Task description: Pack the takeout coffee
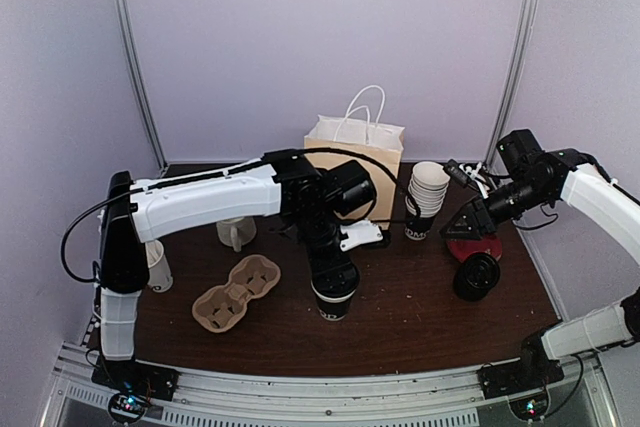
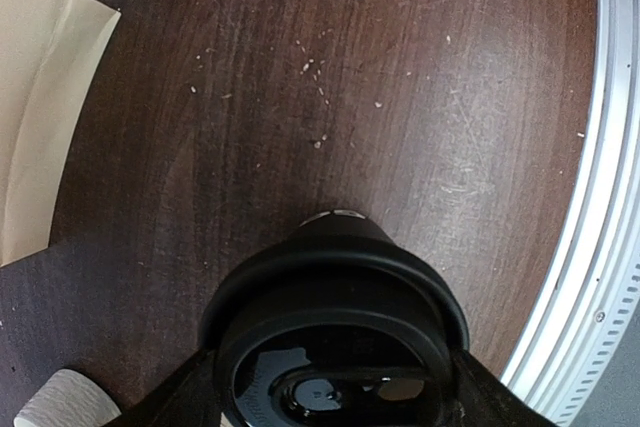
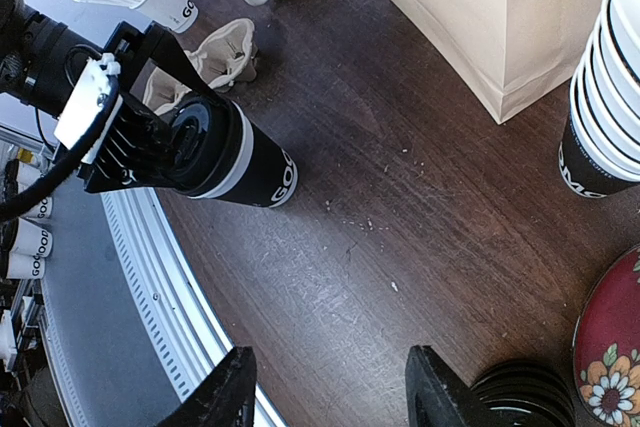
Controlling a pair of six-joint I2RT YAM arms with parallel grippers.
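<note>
Left hand (image 1: 333, 275) clamped round top of black lidded paper cup (image 3: 250, 165), which stood upright on surface (image 1: 420, 317). Moulded brown pulp carrier (image 1: 236, 293) at cup's 9 o'clock, empty. Right hand (image 3: 330, 392) released, empty. Packing not begun.

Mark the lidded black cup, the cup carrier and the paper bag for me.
lidded black cup (image 3: 255, 162), right wrist view, its side wall.
cup carrier (image 1: 235, 293), top external view, its middle ridge.
paper bag (image 1: 385, 162), top external view, its front face.
</note>
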